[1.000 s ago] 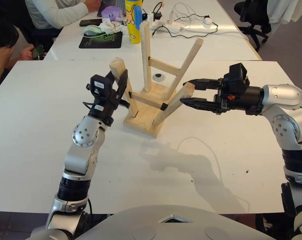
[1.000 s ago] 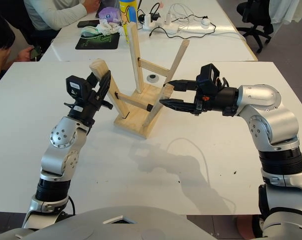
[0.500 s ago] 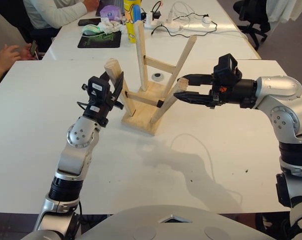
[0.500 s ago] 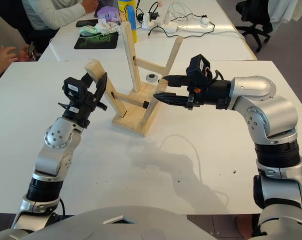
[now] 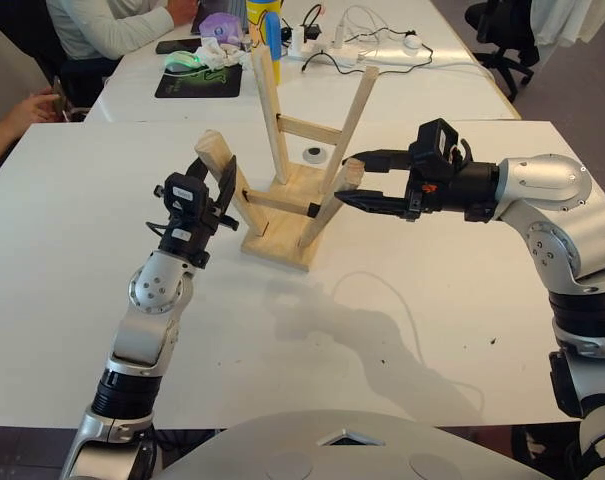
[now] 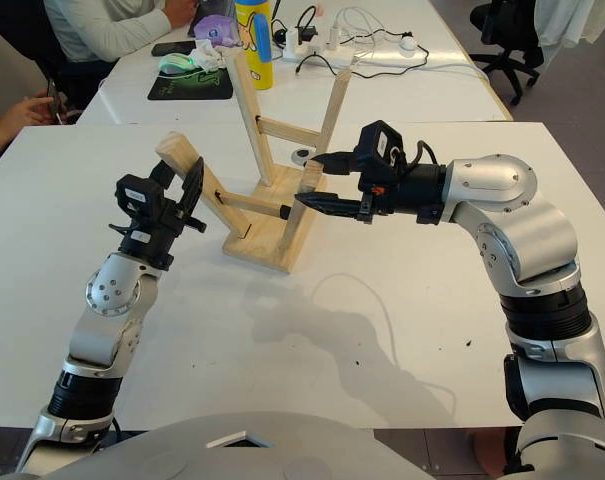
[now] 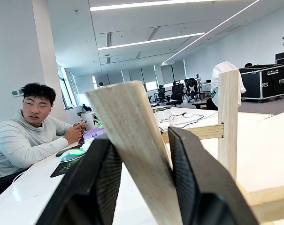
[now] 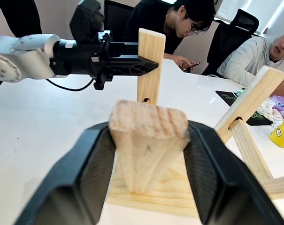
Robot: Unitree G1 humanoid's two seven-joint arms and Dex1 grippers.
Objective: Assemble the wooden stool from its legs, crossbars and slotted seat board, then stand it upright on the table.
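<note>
Resting seat-down between both grippers, the stool (image 5: 282,215) points four legs up. The left gripper (image 5: 222,183) clamps one leg (image 5: 208,148), and the right gripper (image 5: 344,178) pinches another's tip. One yellow bottle (image 6: 254,25) stands well beyond them.

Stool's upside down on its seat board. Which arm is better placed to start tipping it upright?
Right, probably. The right gripper closes on a leg at its very tip, the longest lever over the seat board. The left gripper holds a second leg lower, below its tip.
</note>
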